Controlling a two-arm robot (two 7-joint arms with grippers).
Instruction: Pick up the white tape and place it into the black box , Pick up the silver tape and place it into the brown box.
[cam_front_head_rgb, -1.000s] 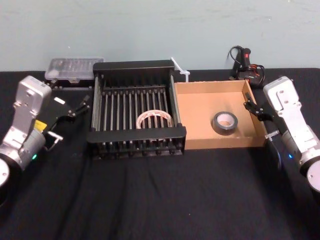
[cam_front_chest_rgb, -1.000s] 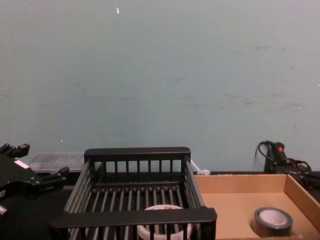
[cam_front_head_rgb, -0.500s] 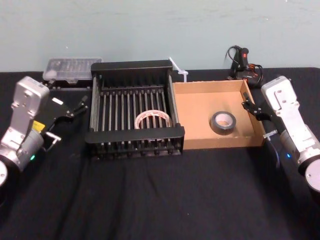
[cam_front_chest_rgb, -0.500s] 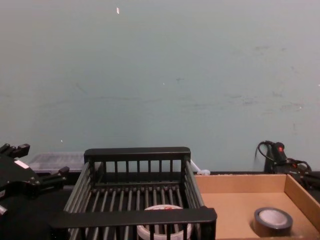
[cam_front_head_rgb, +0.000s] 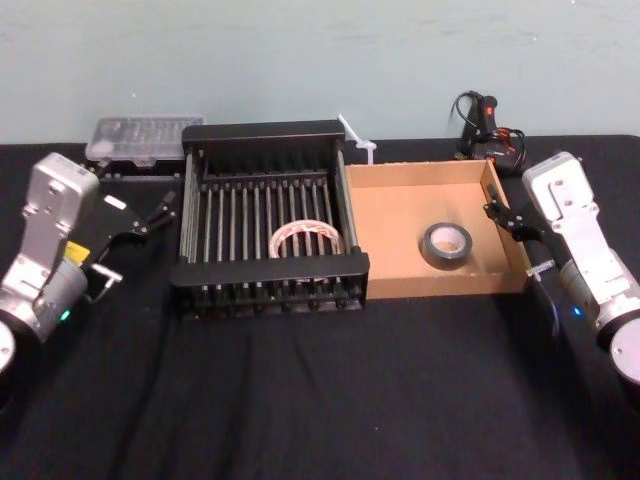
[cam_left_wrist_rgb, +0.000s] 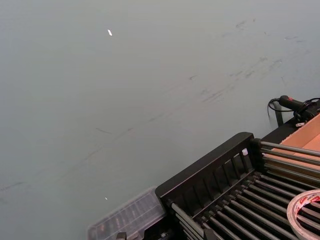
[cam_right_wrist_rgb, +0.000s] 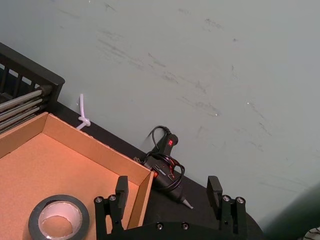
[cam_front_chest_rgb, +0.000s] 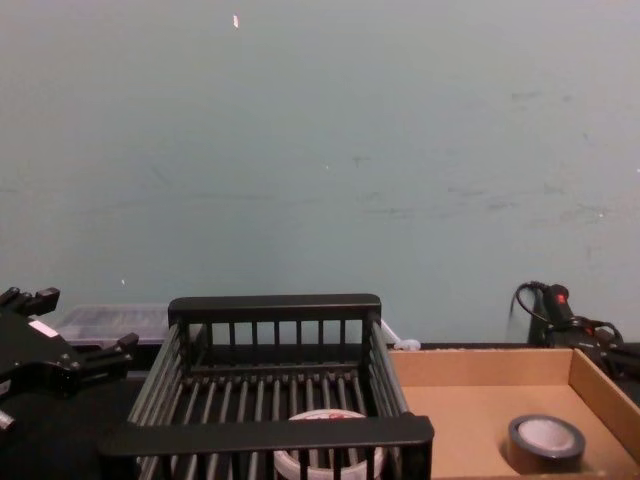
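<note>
the white tape (cam_front_head_rgb: 308, 239) lies inside the black box (cam_front_head_rgb: 265, 283), the silver tape (cam_front_head_rgb: 446, 245) inside the brown box (cam_front_head_rgb: 415, 171). a clear plastic case (cam_front_head_rgb: 140, 134) sits behind the left hand (cam_front_head_rgb: 158, 213), a glue gun (cam_front_head_rgb: 487, 128) behind the right hand (cam_right_wrist_rgb: 171, 190). both hands are spread, empty, beside the boxes.

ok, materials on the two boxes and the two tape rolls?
Black box: looks like matte black plastic rims with glossier, possibly metal, bars. Brown box: plain tan cardboard, raw folded walls. White tape: whitish roll, reddish print, could be paper or plastic film. Silver tape: dull grey, duct-tape look, pale core.
</note>
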